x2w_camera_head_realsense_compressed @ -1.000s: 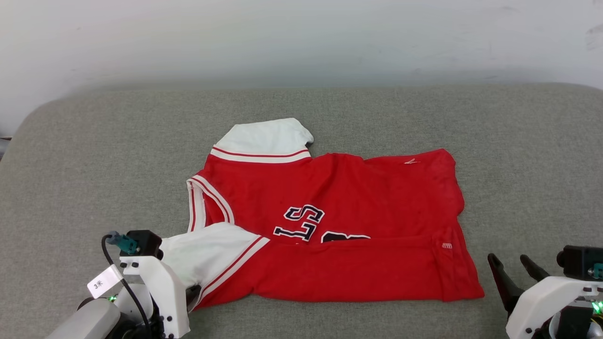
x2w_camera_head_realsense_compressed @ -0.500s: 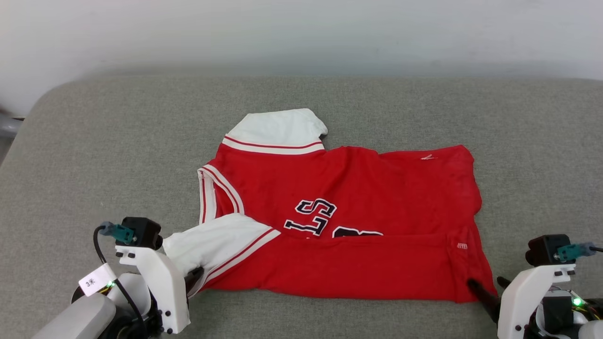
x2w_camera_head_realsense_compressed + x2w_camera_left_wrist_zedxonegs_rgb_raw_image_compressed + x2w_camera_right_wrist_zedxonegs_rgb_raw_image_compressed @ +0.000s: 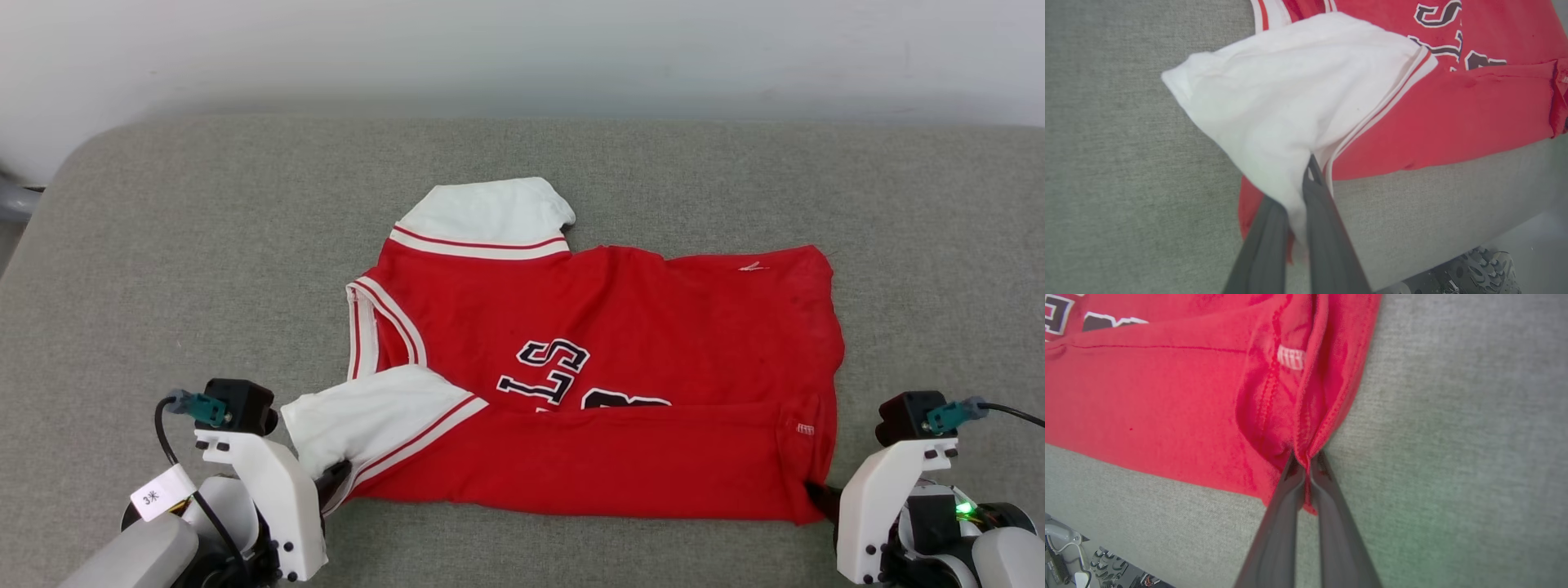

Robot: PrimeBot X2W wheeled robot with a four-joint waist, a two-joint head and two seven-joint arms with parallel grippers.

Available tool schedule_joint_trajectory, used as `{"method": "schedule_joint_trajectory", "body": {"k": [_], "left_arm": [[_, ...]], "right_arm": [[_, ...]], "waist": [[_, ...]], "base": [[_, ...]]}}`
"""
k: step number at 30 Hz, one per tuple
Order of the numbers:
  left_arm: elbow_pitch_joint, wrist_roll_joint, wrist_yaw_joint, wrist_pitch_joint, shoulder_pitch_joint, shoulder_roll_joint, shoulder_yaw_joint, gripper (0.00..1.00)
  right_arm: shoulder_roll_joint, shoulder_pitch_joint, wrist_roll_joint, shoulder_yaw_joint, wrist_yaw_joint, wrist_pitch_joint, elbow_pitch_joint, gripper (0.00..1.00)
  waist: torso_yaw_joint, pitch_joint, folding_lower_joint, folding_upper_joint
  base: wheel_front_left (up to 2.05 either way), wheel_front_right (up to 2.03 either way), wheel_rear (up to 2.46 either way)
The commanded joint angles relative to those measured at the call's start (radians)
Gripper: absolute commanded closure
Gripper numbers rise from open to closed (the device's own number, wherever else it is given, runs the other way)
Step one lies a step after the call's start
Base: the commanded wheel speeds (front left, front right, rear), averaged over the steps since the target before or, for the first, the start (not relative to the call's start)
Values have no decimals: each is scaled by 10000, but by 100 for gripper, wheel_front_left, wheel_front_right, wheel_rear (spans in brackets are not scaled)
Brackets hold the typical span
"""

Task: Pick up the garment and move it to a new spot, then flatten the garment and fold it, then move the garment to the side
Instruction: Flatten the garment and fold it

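Observation:
The garment [image 3: 604, 376], a red jersey with white sleeves and black letters, lies spread on the grey cushion with its near edge folded over the chest. My left gripper [image 3: 335, 478] is shut on the near white sleeve [image 3: 1298, 94], whose cloth bunches between the dark fingers [image 3: 1327, 228]. My right gripper [image 3: 816, 494] is shut on the garment's near right hem corner [image 3: 1306, 416], which is pinched into a ridge at the fingertips [image 3: 1290, 473]. In the wrist views, the left gripper [image 3: 1300, 183] and right gripper [image 3: 1305, 459] both hold cloth.
The grey cushion [image 3: 163, 269] stretches wide on both sides of the jersey, with a pale wall [image 3: 522, 49] behind it. Its front edge runs close under both grippers. Below that edge are the floor and a grey patterned shoe-like shape [image 3: 1486, 265].
The right gripper, open and apart from the jersey a second ago, has moved in to the near right hem corner and shut on it. The head camera shifted. The left gripper keeps the sleeve.

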Motion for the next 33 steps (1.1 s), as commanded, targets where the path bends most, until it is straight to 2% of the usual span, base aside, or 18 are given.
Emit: {"method": "schedule_joint_trajectory", "body": {"k": [1, 11, 22, 32, 33], "left_arm": [[-17, -28, -10, -49, 70, 39, 40, 100], [-359, -99, 181, -114, 829, 75, -214, 100], [-938, -496, 862, -196, 2291, 657, -167, 100], [-53, -760, 493, -269, 2538, 21, -451, 100], [69, -782, 483, -376, 2465, -99, -390, 100]], "right_arm": [[3, -67, 62, 104, -5, -3, 124, 100], [-309, 525, 276, 232, -5, -145, -384, 100], [-293, 2319, 555, -446, -7, 116, -1106, 100], [474, 3431, 360, -1004, -7, -94, -957, 100], [530, 3421, 383, -1024, -7, -228, -881, 67]], "waist": [[-4, -60, 0, 0], [-5, -1215, 0, 0], [114, -2003, 0, 0], [63, -1909, 0, 0], [46, -1893, 0, 0]], "base": [[0, 0, 0], [0, 0, 0], [0, 0, 0], [0, 0, 0], [0, 0, 0]]}}
